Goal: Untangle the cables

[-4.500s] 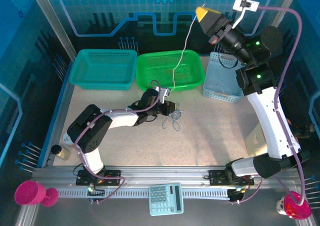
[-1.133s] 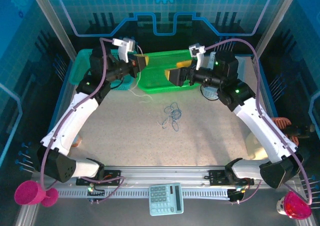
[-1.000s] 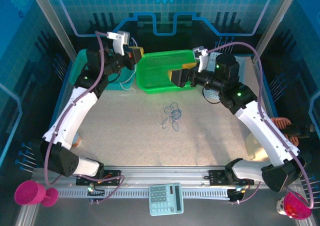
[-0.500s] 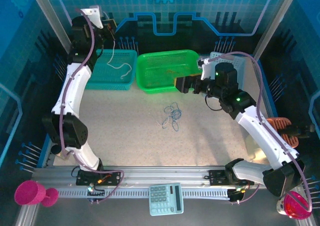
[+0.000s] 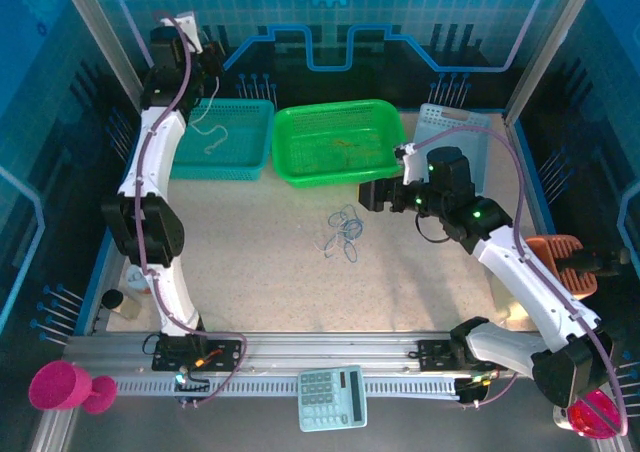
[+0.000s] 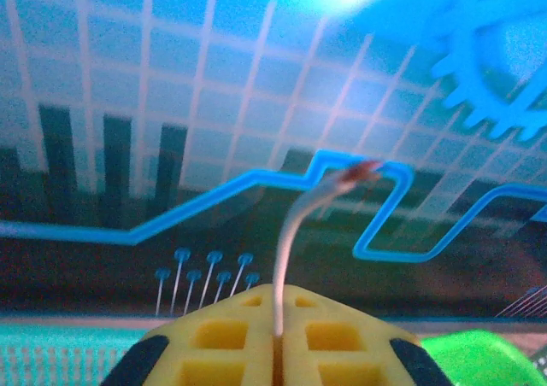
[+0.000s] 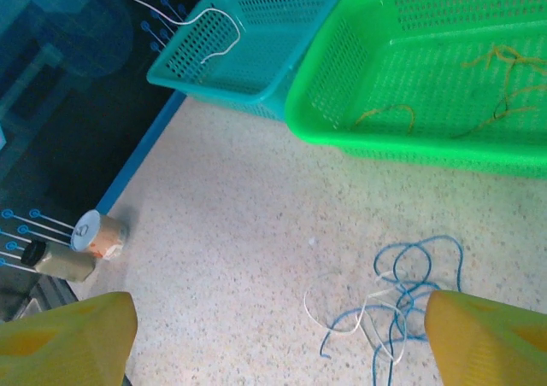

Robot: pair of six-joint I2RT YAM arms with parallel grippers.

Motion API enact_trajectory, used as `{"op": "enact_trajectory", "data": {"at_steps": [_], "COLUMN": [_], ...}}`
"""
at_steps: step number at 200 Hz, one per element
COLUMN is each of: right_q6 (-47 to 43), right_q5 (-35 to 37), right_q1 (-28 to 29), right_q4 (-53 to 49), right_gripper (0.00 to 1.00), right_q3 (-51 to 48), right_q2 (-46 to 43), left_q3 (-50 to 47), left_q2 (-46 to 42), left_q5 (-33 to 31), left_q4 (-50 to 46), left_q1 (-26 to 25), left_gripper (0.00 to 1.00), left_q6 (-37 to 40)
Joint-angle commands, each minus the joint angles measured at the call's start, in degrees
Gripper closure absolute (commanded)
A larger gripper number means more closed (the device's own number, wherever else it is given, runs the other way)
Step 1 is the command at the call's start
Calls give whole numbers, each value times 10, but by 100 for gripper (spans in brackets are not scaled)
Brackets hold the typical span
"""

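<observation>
Your left fingers (image 6: 214, 352) are clenched on a white cable (image 6: 289, 232), with a short stub and its reddish tip poking up above the pinch. In the overhead view that arm is raised high over the teal basket (image 5: 225, 172), and the rest of the white cable hangs down, its lower end coiled inside the basket. It droops in a loose line, so expect it to be very light and limp, with no stiffness to hold a shape.

Your right fingers (image 7: 487, 339) are spread wide apart with nothing between them, hovering over the table (image 5: 250, 262) above a blue and white tangle (image 7: 402, 301). The tangle lies flat on the table, in front of the green basket (image 5: 320, 175), where a few orange cables (image 7: 385, 113) lie loose.

The tangled cords look thin, soft and smooth, so they will likely slip through a loose pinch and drag their neighbours along. Take hold of a free end or an outer loop at the edge of the tangle, not its crossed middle. A white end strays out on the left side of the tangle, apart from the blue loops, and looks like the easiest place to grip.
</observation>
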Motion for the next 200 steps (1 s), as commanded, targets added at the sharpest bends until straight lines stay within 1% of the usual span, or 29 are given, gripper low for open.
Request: {"op": "enact_trajectory", "data": {"at_steps": [1,4,25,40,55,70,90,111,138,158,167,178,200], "right_q6": [-23,-24,-27,-29,-32,-37,-42,-40,-34,-28,-24,-19,-6], "right_q5": [13,14,18,18,21,28,37,40,50,64,71,76,90], "right_q1": [-2,-2,3,9,19,31,45,54,56,55,54,54,50], "right_q4": [-31,-32,-32,-28,-24,-22,-19,-11,2,10,16,24,40], "right_gripper": [14,15,17,19,20,22,23,24,26,27,27,27,28], "right_q3": [-14,-15,-24,-28,-27,-24,-20,-21,-26,-31,-35,-42,-62], "right_q2": [-1,0,9,18,33,49,72,90,109,120,122,124,122], "left_q3": [1,-4,-31,-32,-20,0,0,-50,-176,-313,-374,-436,-545], "left_q2": [29,29,21,12,3,-3,-23,-70,-162,-243,-286,-334,-415], "left_q5": [3,6,18,25,34,54,90,126,153,164,151,127,52], "left_q4": [-63,-64,-60,-55,-55,-65,-64,-43,-7,30,41,30,-8], "left_q1": [16,18,25,28,28,28,27,17,-15,-43,-66,-100,-171], "left_gripper": [81,78,45,25,11,1,1,1,1,1,1,1,1], "left_q6": [-19,-21,-38,-50,-64,-77,-104,-138,-175,-227,-234,-227,-210]}}
